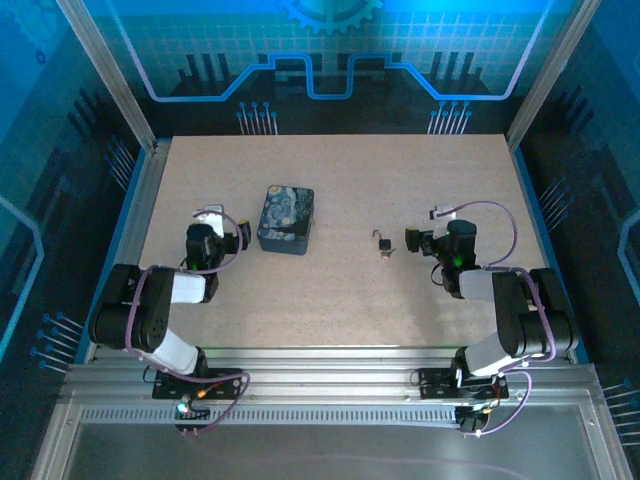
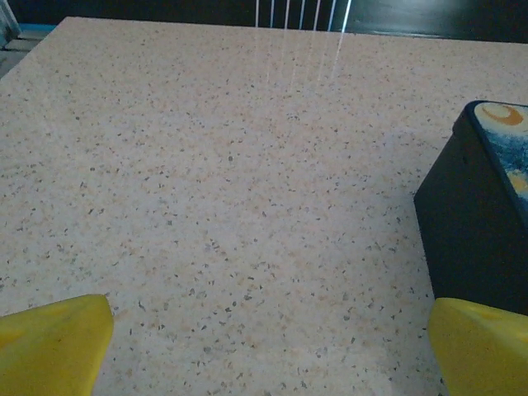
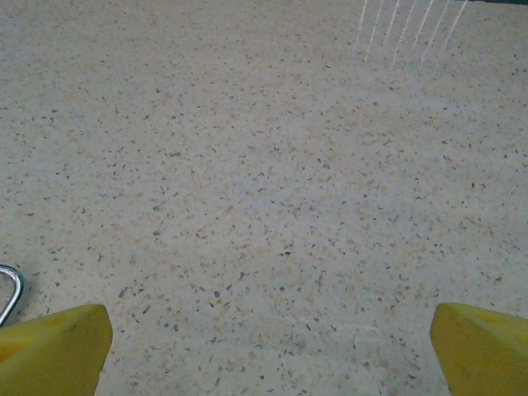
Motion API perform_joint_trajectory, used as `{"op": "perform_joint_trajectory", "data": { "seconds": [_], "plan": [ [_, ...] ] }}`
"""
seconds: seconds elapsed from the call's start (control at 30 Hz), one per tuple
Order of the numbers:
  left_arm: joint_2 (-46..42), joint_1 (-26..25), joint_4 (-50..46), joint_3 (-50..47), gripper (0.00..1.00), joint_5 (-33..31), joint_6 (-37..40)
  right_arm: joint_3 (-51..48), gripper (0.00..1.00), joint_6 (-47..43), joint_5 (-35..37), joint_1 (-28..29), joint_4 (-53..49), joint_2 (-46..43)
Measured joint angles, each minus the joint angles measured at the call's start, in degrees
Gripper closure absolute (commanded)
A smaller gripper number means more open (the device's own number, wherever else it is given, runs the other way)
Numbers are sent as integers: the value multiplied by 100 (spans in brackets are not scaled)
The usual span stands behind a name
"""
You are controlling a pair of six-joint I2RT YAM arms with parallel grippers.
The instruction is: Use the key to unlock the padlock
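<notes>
1. Table (image 1: 350,180): speckled beige top, carries the box and everything else.
2. Left arm (image 1: 160,310) sits left of the box and nearer the bases. Right arm (image 1: 510,310) is far right of the box.
3. Box (image 1: 286,219): dark, swirl-painted lid, flat on the table. This is the reference.
4. Left gripper (image 2: 268,342): just left of the box, jaws wide, nothing between them. The box's dark side wall is just beside the right-hand finger.
5. Right gripper (image 3: 268,346): well right of the box, jaws wide, holding nothing.
6. Padlock (image 1: 383,242): on the table right of the box, well apart from it, between the box and the right gripper. Its grey shackle loop shows at the left edge of the right wrist view.
7. Key (image 1: 386,256): slim speck at the padlock's near end. Touching or just beside, can't tell.
</notes>
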Motion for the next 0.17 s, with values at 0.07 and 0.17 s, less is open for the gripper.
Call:
{"op": "perform_joint_trajectory", "data": {
  "seconds": [0.07,0.17],
  "plan": [
    [0,33,2,2,1,105,22,0,0,-2,-31,0,59,0],
    [0,138,-2,2,1,280,33,0,0,-2,-50,0,133,0]
  ]
}}
